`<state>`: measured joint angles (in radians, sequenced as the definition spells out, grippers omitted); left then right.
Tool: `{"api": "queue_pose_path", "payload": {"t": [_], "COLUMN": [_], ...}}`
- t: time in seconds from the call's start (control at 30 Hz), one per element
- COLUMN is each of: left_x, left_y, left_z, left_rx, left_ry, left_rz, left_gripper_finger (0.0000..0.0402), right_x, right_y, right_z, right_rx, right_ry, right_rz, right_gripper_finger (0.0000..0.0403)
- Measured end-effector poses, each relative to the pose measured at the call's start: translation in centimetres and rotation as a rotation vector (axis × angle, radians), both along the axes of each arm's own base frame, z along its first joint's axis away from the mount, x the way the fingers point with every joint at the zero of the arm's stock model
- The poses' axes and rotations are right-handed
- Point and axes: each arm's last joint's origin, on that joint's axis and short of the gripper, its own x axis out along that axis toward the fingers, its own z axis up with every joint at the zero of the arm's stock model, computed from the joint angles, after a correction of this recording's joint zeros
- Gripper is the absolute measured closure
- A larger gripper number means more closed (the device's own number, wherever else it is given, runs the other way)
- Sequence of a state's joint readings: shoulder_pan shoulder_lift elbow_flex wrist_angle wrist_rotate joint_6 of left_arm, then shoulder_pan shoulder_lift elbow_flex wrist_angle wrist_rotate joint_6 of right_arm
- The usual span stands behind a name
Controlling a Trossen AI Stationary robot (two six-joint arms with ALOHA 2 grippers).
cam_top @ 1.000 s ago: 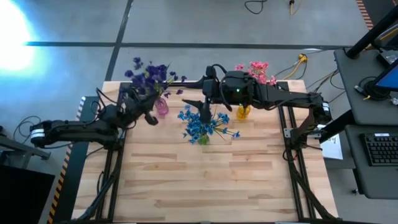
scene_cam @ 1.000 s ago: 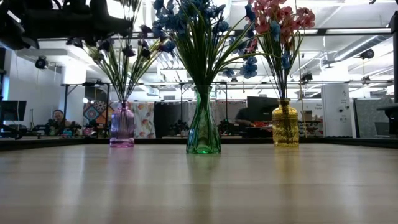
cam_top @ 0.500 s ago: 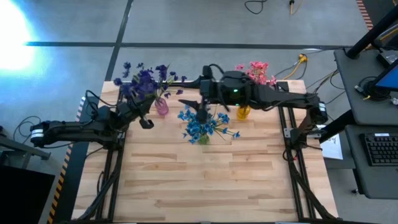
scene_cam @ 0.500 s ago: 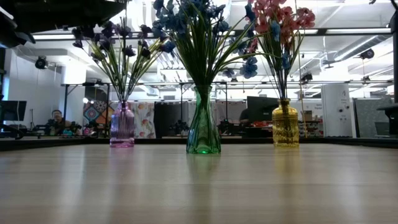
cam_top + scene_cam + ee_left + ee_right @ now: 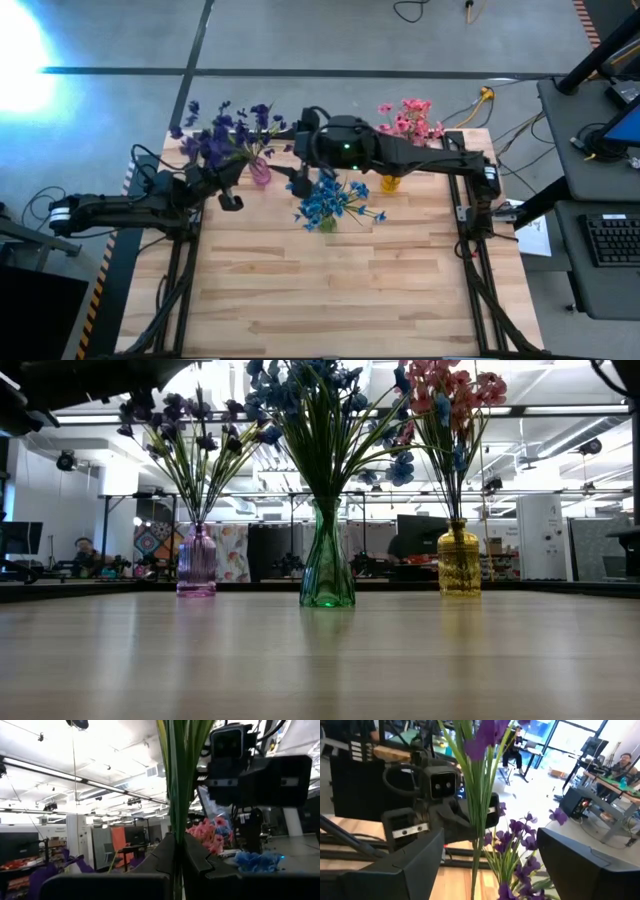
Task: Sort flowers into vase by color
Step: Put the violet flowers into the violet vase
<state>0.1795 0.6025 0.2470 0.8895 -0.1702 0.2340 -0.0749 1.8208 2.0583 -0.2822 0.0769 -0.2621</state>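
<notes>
While left gripper (image 5: 175,851) fingers (image 5: 161,855) pinched green-stemmed purple sprig (image 5: 205,145) near pink glass vase (image 5: 260,173), right fingers (image 5: 415,862) stood wide; best: keep stem vertical, lower slowly.

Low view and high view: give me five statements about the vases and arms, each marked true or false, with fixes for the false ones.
1. The green vase stands between the purple vase and the yellow vase. True.
2. The green vase holds pink flowers. False: it holds the blue flowers.
3. The yellow vase lies tipped on the table. False: it stands upright.
4. The left gripper is beside the purple vase. True.
5. The right gripper hovers over the yellow vase. False: it is between the purple and green vases, fingers open around a purple flower stem.
</notes>
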Motion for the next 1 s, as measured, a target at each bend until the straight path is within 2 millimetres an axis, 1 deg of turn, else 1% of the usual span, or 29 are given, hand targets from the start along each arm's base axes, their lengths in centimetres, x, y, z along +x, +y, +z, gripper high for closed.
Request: {"api": "queue_pose_path", "payload": {"t": [0.23,0.5,0.6,0.73,0.83,1.0], "left_x": [0.3,1.4,1.5,1.5,1.5,1.9], "left_y": [0.1,0.3,0.3,0.3,0.3,0.4], "left_z": [-0.1,0.2,0.5,0.6,0.6,0.3], "left_rx": [-0.003,0.003,0.008,0.015,0.020,0.003], "left_ry": [0.012,0.052,0.050,0.049,0.051,0.067], "left_rz": [0.000,0.010,0.013,0.017,0.019,0.012], "left_gripper_finger": [0.0402,0.0402,0.0402,0.0402,0.0402,0.0402], "right_x": [1.9,4.0,4.4,4.4,4.4,4.9], "right_y": [-0.7,-0.9,-1.0,-1.4,-1.8,-2.1], "right_z": [0.0,-0.6,-0.9,-0.8,-0.6,-1.1], "right_rx": [0.009,0.017,0.018,0.014,0.020,0.037], "right_ry": [-0.034,-0.032,-0.020,-0.034,-0.057,-0.075], "right_rz": [0.064,0.116,0.116,0.112,0.145,0.183], "right_gripper_finger": [0.0090,0.0090,0.0092,0.0092,0.0093,0.0104]}}
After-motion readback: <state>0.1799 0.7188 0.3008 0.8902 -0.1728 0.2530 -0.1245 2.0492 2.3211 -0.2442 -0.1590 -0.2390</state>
